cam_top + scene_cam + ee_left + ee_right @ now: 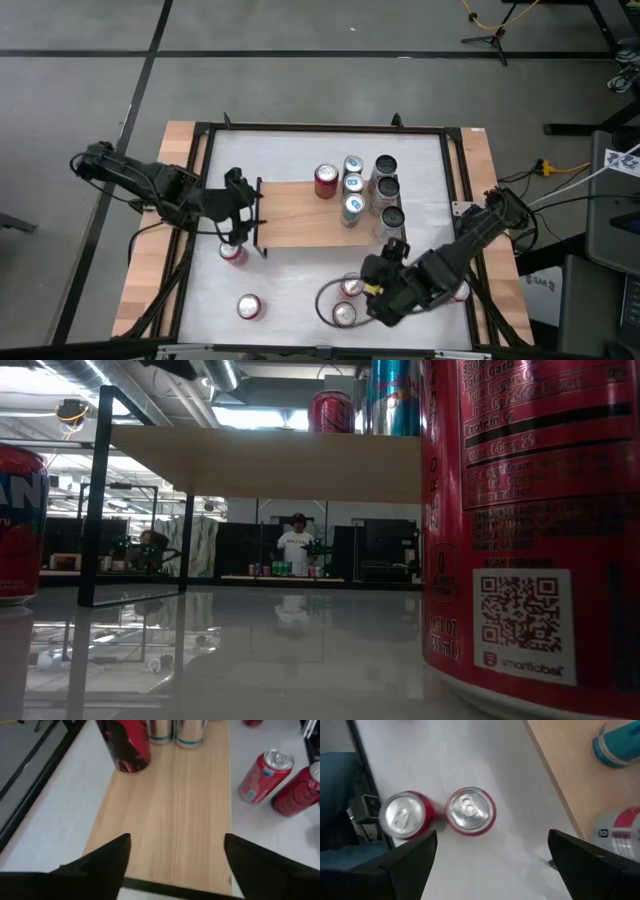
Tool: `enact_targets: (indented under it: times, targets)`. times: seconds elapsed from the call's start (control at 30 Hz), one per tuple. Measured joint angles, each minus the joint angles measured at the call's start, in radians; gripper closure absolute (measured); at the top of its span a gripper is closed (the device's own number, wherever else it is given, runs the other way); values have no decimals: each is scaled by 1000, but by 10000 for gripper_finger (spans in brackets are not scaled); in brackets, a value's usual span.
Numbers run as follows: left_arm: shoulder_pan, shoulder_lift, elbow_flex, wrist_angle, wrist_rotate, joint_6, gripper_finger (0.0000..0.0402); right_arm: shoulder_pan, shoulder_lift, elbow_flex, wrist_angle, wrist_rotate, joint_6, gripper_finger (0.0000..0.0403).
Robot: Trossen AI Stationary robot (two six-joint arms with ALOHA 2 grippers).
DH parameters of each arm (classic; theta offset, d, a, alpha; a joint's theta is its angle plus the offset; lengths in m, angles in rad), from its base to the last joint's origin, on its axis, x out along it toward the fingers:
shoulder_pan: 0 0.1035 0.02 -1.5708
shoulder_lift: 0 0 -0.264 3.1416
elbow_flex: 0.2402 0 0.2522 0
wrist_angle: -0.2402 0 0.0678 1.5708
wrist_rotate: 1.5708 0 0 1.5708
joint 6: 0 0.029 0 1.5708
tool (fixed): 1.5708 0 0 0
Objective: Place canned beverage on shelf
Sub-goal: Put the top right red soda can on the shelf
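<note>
The shelf [300,215] is a light wooden board on thin black legs, standing on the white table. On its right part stand a red can [325,181] and several silver and dark cans [352,185]. My left gripper [240,205] hovers open over the shelf's left end [170,815] with nothing between its fingers. My right gripper [385,290] hangs open above the table's near right, over two upright red cans [470,811] [402,815], touching neither.
More red cans stand on the table: one [233,252] near the shelf's left legs, one [248,306] at the near edge, one [460,292] by the right arm. A black frame [205,130] rims the table. A person [296,545] stands far behind.
</note>
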Motion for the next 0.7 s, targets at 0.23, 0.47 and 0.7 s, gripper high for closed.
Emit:
enact_targets:
  times: [0.23,0.47,0.7]
  targets:
    - [0,122,0,126,104,4,7,92,-6,57,-101,121,5,33]
    - [-8,266,0,451,268,5,11,163,-15,59,-226,224,7,33]
    - [-38,400,0,875,264,4,12,215,-28,56,-248,301,-51,33]
